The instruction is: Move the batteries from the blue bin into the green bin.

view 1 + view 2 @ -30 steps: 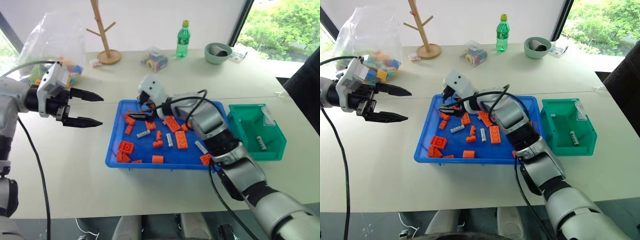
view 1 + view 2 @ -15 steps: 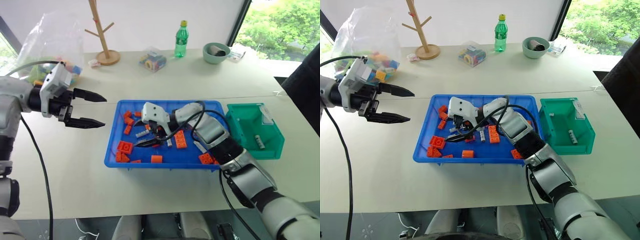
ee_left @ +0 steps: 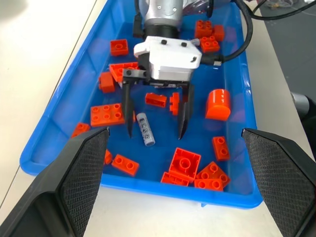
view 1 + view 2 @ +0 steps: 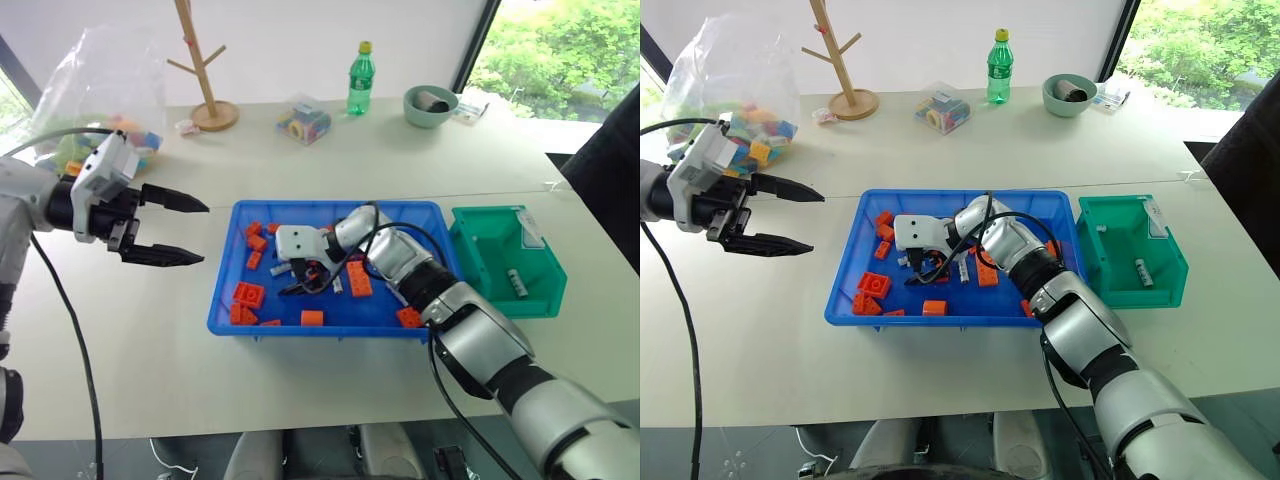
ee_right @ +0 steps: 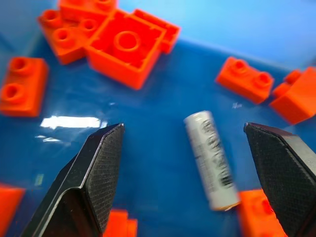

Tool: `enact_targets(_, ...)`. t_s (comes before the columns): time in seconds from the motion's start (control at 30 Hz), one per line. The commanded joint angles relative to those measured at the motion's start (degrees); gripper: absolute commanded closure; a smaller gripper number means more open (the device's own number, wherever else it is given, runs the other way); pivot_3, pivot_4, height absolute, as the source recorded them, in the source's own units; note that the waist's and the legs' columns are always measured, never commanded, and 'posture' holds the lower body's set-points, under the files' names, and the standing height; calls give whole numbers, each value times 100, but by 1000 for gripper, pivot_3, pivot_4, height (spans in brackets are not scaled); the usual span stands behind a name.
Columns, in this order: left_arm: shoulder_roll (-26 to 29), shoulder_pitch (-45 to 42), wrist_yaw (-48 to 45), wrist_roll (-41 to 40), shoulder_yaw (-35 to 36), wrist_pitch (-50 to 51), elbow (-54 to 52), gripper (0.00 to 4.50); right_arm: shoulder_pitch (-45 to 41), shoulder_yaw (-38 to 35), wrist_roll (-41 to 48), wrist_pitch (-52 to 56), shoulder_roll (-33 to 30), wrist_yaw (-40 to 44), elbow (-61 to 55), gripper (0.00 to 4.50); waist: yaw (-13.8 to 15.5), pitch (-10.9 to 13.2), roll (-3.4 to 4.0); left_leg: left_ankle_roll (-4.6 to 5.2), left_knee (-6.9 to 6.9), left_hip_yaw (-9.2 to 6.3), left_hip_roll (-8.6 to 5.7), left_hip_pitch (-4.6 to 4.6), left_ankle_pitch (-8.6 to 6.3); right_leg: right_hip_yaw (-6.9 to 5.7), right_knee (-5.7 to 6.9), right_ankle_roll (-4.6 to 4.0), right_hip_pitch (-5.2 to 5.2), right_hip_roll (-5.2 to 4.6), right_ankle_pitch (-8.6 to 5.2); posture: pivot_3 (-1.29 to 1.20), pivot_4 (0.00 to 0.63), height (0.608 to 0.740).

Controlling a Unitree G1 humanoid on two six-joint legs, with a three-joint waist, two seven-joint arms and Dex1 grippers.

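From the head views you have one battery (image 4: pixel 1142 273) already lying in the green bin (image 4: pixel 1167 292), and at least two more among the glossy orange studded bricks (image 4: pixel 876 283) in the blue bin (image 4: pixel 940 318); your left gripper (image 4: pixel 773 214) hangs over bare table with its fingers spread and empty. The left wrist view shows your right gripper (image 3: pixel 154 132) low in the tray, jaws apart, straddling a smooth silver cylinder (image 3: pixel 145 129). The right wrist view shows that battery between the two black textured fingers (image 5: pixel 94 173), touched by neither, so most of the job is left
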Motion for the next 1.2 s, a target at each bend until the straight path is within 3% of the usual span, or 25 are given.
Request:
enact_targets(0.03,65,-20,-20,-38,129,-23,-87,0,-136,-141,-181,-222,51,-89,284,535,2,0,0,-1,0,0,0,1,1,0,0,0,2,0,0,0,150,727)
enact_targets(0.07,56,-27,-20,-32,133,-25,-84,0,-143,-136,-223,-268,54,-68,359,535,2,0,0,0,0,0,0,3,0,0,-1,0,5,0,0,0,150,727)
enact_targets(0.17,18,-82,-20,-6,134,-29,-54,0,-148,-121,-295,-360,26,93,509,1336,6,0,0,2,0,0,0,12,-1,0,-1,0,13,0,0,0,150,727)
enact_targets(0.33,-28,-136,-20,24,153,-43,-8,0,-91,-208,-229,-278,-9,482,384,3832,3,0,0,3,0,0,0,32,-2,0,-3,0,33,0,0,0,150,727)
enact_targets(0.4,-47,-152,-20,40,153,-39,-1,0,-43,-292,-144,-152,5,582,217,4440,4,0,0,4,-1,0,0,35,-2,0,-2,0,34,0,0,0,150,727)
enact_targets(0.63,-84,-144,-20,35,165,-36,-15,0,189,-778,227,1003,97,477,-1025,4431,1,0,1,3,-2,-1,0,36,-2,0,-1,0,34,0,0,0,150,727)
enact_targets(0.8,-182,-158,-20,-95,168,133,-141,0,462,-1363,716,2827,-234,245,-3270,4431,26,1,2,3,-2,-2,0,35,-2,1,0,0,32,-2,0,0,150,727)
enact_targets(0.9,-314,-221,-20,-144,173,251,-207,0,644,-1840,1012,4053,-814,89,-4714,4431,119,1,1,4,0,-4,-2,30,-3,1,-4,0,33,-6,0,0,150,727)
enact_targets(1.03,-608,-330,-15,-141,154,317,-278,0,1503,-2854,1189,5053,-2442,79,-6347,4431,315,0,0,12,1,-5,-3,28,-7,-3,-18,-1,42,-9,0,0,150,727)
enact_targets(1.13,-834,-510,19,-142,156,405,-221,0,2434,-3710,1304,5466,-3539,37,-6955,4431,376,1,-1,21,2,-6,-6,21,-13,-12,-56,0,59,-13,0,0,150,727)
enact_targets(1.2,-913,-583,1,-118,165,421,-172,0,2866,-4040,1413,5551,-3949,-27,-7160,4431,336,1,-2,29,2,-3,-7,17,-17,-12,-64,0,61,-14,1,0,150,727)
